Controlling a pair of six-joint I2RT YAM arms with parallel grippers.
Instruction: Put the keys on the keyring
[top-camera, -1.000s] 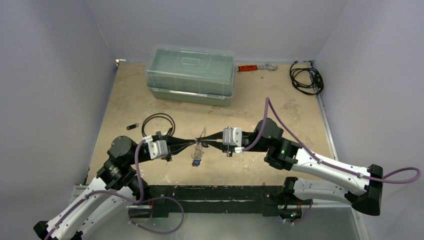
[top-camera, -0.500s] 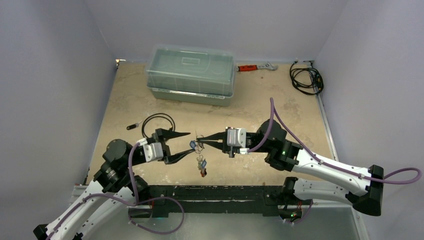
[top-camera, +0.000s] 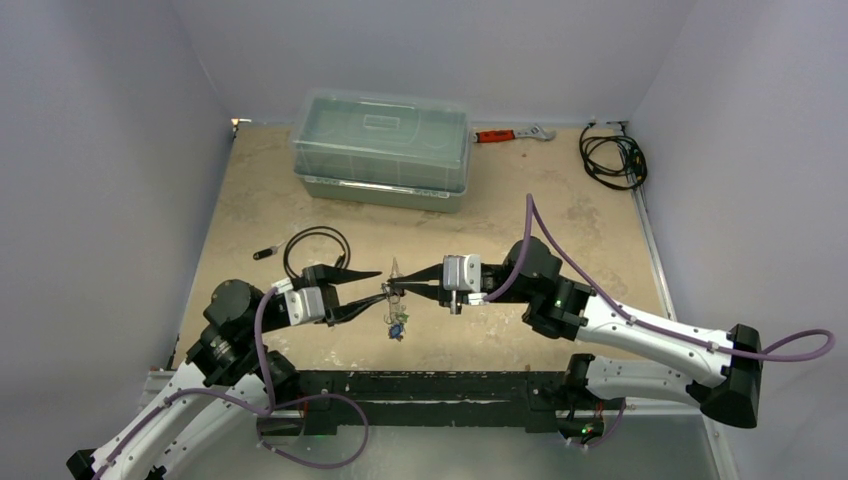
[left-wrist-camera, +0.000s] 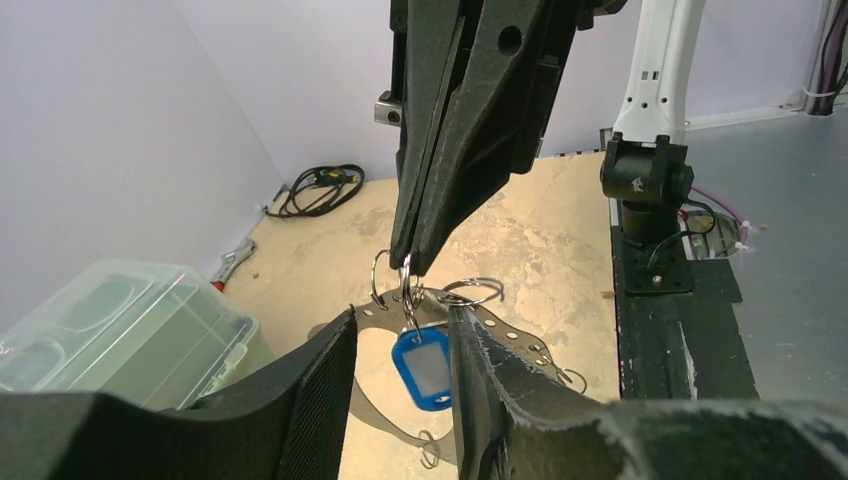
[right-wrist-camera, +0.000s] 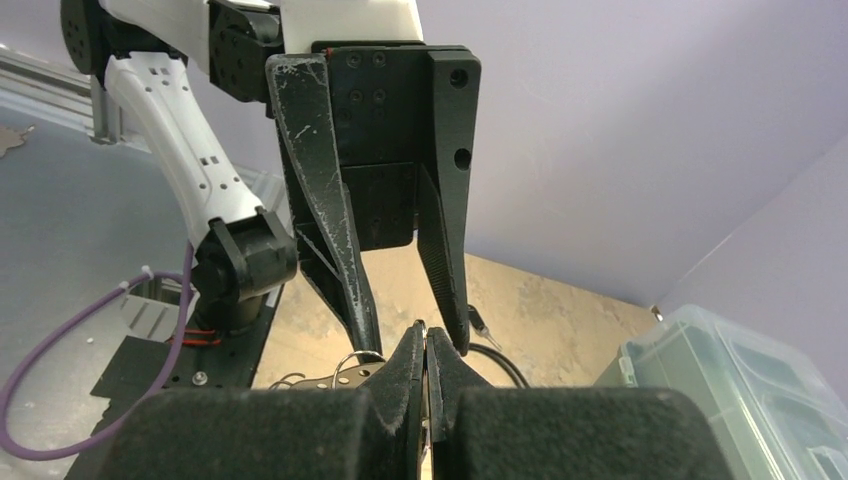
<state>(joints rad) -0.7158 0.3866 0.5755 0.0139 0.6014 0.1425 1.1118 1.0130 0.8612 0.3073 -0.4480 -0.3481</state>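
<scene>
No text, number or brand can be read anywhere, not even on the blue tag (left-wrist-camera: 424, 366)

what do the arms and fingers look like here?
Left arm and right arm: white link shells, black joints, a purple cable looped along each. Left fingers and right fingers: long, tapered, black, with small round holes; the left ones are scuffed pale along the edges.

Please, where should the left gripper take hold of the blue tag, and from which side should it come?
Probably the plastic body of the blue tag, across its two long edges, coming level from the left arm's side. It hangs upright under the shut right gripper, flat face toward the left gripper, whose open fingers flank it.
</scene>
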